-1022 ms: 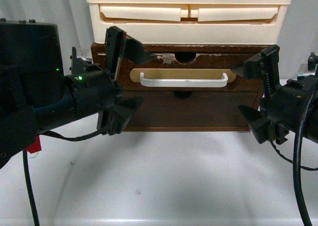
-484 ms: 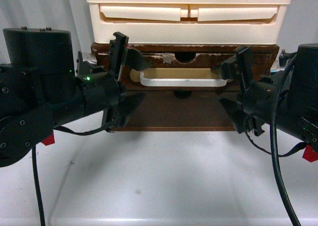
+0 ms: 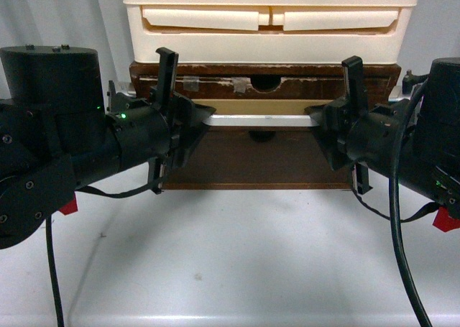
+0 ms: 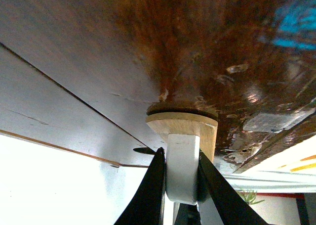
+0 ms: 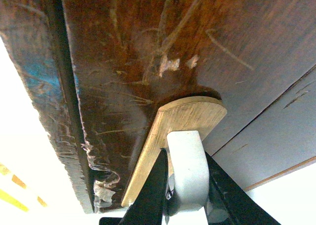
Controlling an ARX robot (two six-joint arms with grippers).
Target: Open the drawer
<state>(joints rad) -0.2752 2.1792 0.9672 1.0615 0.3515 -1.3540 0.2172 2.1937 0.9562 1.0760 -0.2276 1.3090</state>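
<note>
The dark brown worn wooden drawer (image 3: 287, 83) sits under the cream plastic unit, with a half-round notch in its top edge. Its white bar handle (image 3: 260, 120) lies on a tan oval plate. My left gripper (image 3: 207, 117) is shut on the handle's left end. My right gripper (image 3: 316, 118) is shut on its right end. In the left wrist view both black fingers (image 4: 150, 195) press the white handle (image 4: 182, 170) below the tan plate (image 4: 181, 125). In the right wrist view the fingers (image 5: 150, 195) clamp the handle (image 5: 186, 170) on its plate (image 5: 187, 115).
A plain dark brown handleless panel (image 3: 259, 160) sits below the drawer. Cream plastic drawers (image 3: 269, 21) stack above it. The white tabletop (image 3: 230, 255) stretches in front. Small red pieces lie at the far left (image 3: 69, 206) and far right (image 3: 445, 219).
The right gripper moved inward, and the left one only slightly. They went from open and apart from the handle to shut on its two ends.
</note>
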